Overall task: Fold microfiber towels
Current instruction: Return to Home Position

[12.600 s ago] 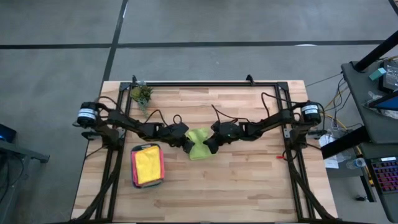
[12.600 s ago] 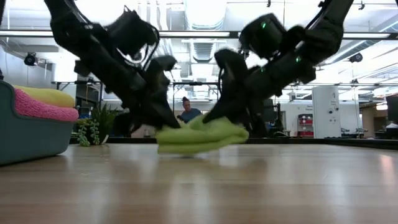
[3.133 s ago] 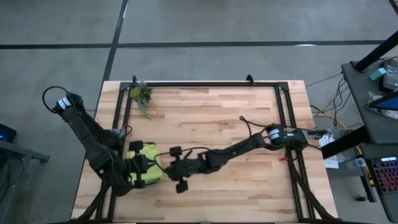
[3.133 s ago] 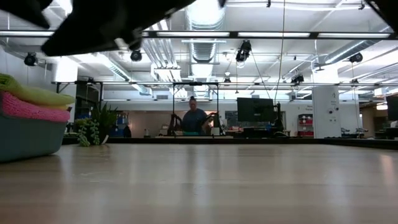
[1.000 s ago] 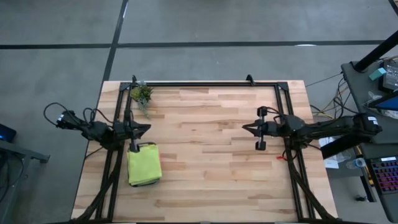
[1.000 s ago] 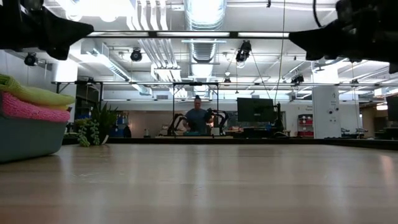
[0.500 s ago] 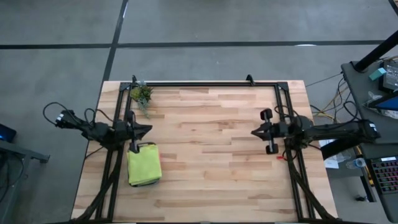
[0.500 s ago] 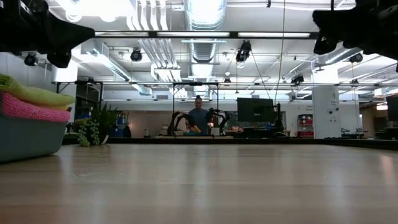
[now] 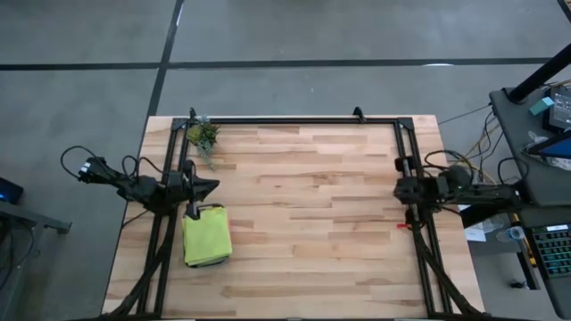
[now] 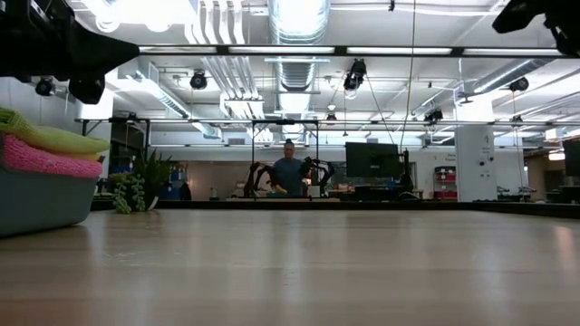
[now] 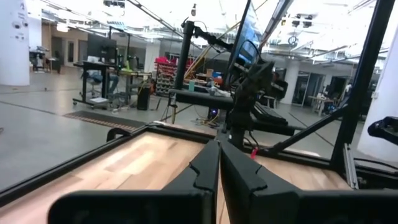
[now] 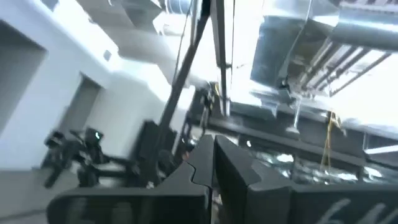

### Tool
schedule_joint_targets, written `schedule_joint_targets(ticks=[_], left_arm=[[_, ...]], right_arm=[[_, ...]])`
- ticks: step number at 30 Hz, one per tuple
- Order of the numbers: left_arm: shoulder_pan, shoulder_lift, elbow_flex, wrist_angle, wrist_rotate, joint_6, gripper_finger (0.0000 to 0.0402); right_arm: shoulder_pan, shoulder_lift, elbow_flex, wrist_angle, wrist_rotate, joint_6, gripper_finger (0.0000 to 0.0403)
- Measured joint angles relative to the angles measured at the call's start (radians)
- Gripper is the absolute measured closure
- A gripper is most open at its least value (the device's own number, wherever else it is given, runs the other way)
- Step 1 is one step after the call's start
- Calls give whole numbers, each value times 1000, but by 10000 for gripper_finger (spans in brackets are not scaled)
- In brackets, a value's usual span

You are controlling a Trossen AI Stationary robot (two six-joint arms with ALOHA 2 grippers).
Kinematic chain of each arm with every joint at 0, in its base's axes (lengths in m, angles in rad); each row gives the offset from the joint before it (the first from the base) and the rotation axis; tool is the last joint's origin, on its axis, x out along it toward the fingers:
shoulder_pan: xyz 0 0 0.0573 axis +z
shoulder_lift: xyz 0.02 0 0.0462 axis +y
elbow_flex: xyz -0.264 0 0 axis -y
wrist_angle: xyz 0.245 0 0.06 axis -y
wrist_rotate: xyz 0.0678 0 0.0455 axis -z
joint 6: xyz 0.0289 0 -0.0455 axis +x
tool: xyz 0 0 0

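High view: the lime green towel (image 9: 206, 237) lies folded on top of the pile in the tray (image 10: 36, 204), at the left side of the surface (image 9: 303, 223).
Pile: in the low view a pink towel (image 10: 45, 156) shows under the green one, both rising above the tray's rim; the other microfiber towels are hidden.
Hands: the left hand (image 9: 207, 185) hangs just beside one end of the tray, its two fingers pressed together and holding nothing. The right hand (image 12: 213, 143) is at the right edge of the surface, tilted up toward the ceiling, fingers likewise together and empty.
Handling: the cloths are probably light, soft and limp with a grippy nap. A fold would slump if lifted by one corner, so pinch through both layers at an edge or at two corners.
Writing: no brand, label or lettering can be read.
Progress: every cloth in view is in the tray, so the folding looks finished.
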Motion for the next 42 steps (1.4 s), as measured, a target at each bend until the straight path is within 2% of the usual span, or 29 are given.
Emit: schedule_joint_targets(ticks=[2,6,18,31,42], left_arm=[[0,1,0,-2,0,0,401],[0,1,0,-1,-2,0,401],[0,1,0,1,-2,0,401],[0,1,0,0,-2,0,401],[0,3,0,-1,-1,0,401]], right_arm=[[0,-48,0,-4,-15,21,394],[2,-40,-1,-32,-54,68,394],[1,-1,-1,-134,-49,8,394],[1,26,-1,-155,-48,338,394],[1,26,-1,-154,-48,358,394]])
